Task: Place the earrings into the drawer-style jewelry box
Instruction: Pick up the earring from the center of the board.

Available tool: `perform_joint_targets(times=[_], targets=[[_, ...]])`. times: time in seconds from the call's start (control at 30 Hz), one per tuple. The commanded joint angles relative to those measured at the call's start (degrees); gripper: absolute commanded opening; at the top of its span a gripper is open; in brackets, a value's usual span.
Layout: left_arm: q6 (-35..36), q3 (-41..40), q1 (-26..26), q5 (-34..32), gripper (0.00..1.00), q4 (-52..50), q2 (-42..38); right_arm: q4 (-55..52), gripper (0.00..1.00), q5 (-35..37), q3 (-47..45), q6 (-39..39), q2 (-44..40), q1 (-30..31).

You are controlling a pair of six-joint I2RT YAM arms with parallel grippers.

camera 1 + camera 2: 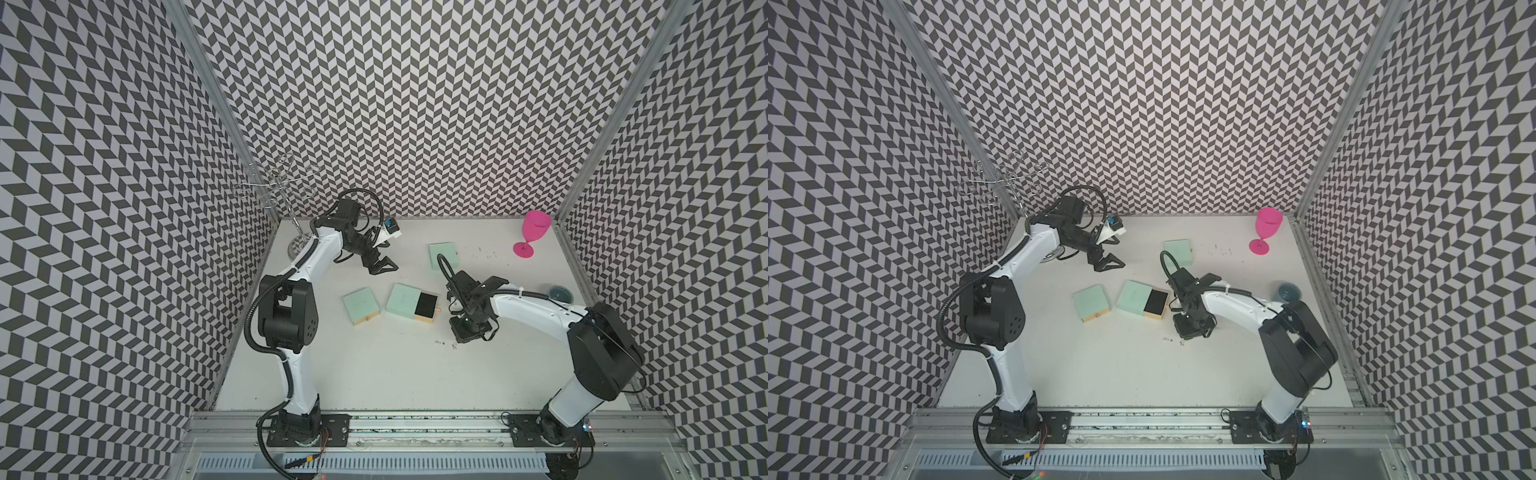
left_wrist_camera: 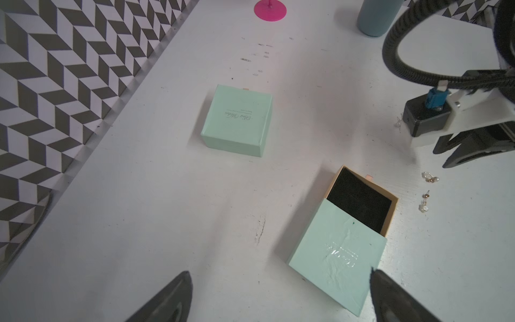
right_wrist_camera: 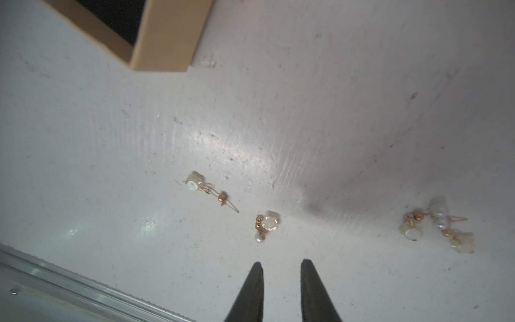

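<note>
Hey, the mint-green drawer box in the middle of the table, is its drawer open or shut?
Open: the tan cardboard drawer sticks partway out of the mint-green sleeve, showing bare black lining.

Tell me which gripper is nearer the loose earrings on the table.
Right. The right gripper hovers close by the earrings; the left gripper hangs open beyond the jewelry box.

Left hand (image 1: 382, 268) gapes wide; right hand (image 3: 282, 262), pointing down, seems narrowly parted.

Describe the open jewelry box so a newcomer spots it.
On the white table, find three mint-green boxes. The jewelry box lies between the left closed box and the back closed box. Only its tan drawer is pulled out, showing black lining.
</note>
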Motion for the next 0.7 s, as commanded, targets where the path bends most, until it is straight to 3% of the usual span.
perform_joint_targets(times=[0.0, 0.43, 0.67], targets=[[-0.6, -0.8, 0.0, 1.9, 0.99, 0.4, -2.6, -0.3, 0.26, 1.6, 1.9, 0.8, 2.8, 2.5], [-0.1, -2.9, -0.1, 1.0, 1.0, 1.1, -3.4, -2.5, 0.27, 7.4, 4.2, 2.6, 7.1, 3.9], [0.0, -3.0, -0.1, 1.1, 1.0, 1.2, -3.5, -1.9, 0.27, 7.1, 4.7, 2.5, 7.9, 4.0]])
